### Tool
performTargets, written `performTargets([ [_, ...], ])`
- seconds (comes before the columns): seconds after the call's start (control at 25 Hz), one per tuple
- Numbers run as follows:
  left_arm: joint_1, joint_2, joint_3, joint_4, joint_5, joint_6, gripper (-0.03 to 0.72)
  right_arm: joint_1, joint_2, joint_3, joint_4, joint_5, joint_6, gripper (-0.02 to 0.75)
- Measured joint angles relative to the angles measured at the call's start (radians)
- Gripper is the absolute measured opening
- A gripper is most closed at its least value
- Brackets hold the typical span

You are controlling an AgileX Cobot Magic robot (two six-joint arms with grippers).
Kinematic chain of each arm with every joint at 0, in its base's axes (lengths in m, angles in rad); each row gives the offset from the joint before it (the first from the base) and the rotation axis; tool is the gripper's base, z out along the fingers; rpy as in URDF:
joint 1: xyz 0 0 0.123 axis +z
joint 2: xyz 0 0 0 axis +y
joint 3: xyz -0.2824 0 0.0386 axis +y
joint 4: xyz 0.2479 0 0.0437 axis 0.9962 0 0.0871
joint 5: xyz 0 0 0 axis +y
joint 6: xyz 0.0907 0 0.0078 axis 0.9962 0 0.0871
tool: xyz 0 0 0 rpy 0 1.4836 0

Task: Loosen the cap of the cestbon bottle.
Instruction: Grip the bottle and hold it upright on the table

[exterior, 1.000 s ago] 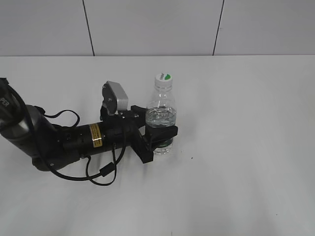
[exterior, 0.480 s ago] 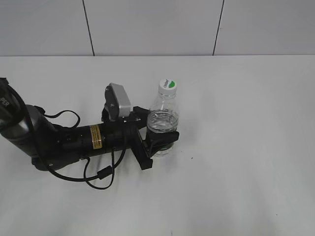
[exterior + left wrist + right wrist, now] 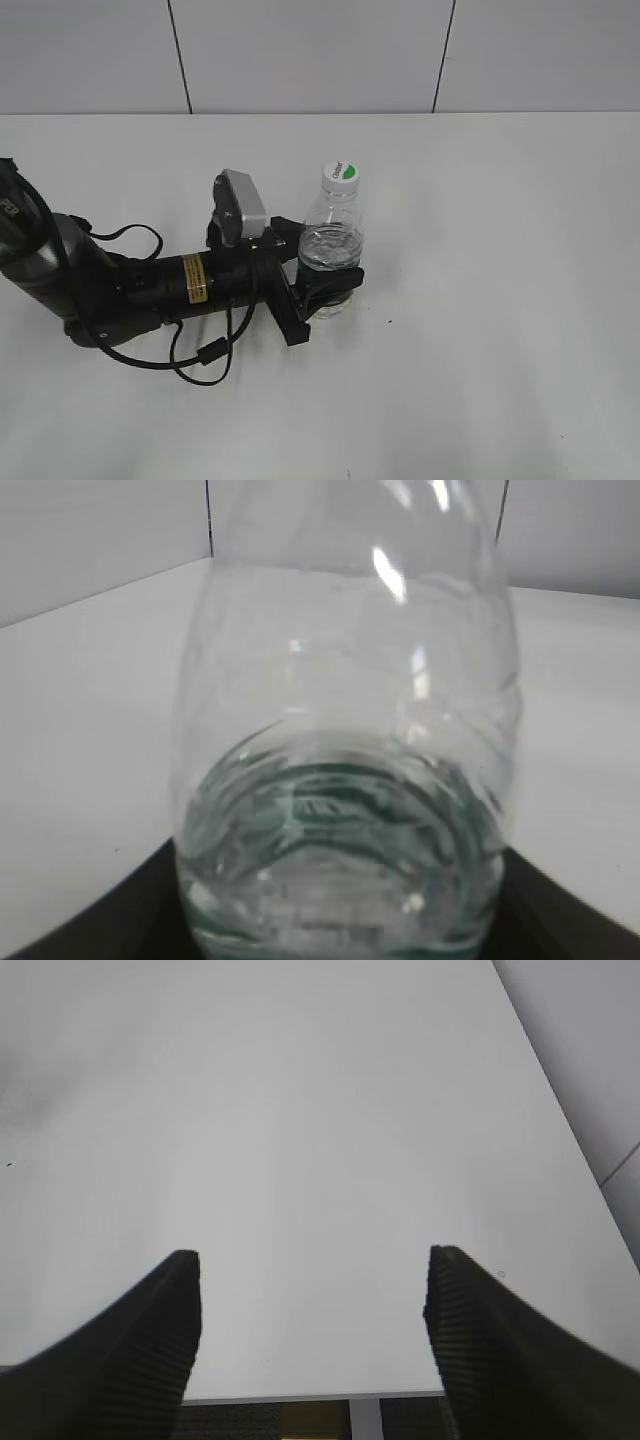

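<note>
The cestbon bottle (image 3: 330,245) is a small clear plastic bottle, tilted a little to the right on the white table. Its white cap (image 3: 342,173) with a green half-circle mark sits on top. My left gripper (image 3: 322,285) is shut on the bottle's lower body. In the left wrist view the bottle (image 3: 345,740) fills the frame, with black jaws at both lower corners. My right gripper (image 3: 312,1300) is open and empty above bare table; it is out of the exterior view.
The left arm (image 3: 150,285) lies low across the table's left half with a looped black cable (image 3: 205,355). A white tiled wall (image 3: 320,55) backs the table. The right wrist view shows the table's edge (image 3: 310,1397) below the jaws.
The left gripper has tipped the bottle slightly to the right, and the cap has shifted right. Since half a second ago nothing has visibly moved.
</note>
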Motion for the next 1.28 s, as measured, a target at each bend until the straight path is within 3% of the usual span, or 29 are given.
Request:
performTargets([
  [0.84, 0.000, 0.013, 0.000, -0.030, -0.019, -0.001, 0.409, 0.000, 0.000, -0.009, 0.000, -0.011, -0.035, 0.536],
  [1.28, 0.000, 0.013, 0.000, -0.032, -0.019, -0.001, 0.409, 0.000, 0.256, -0.024, 0.066, -0.322, -0.110, 0.538],
])
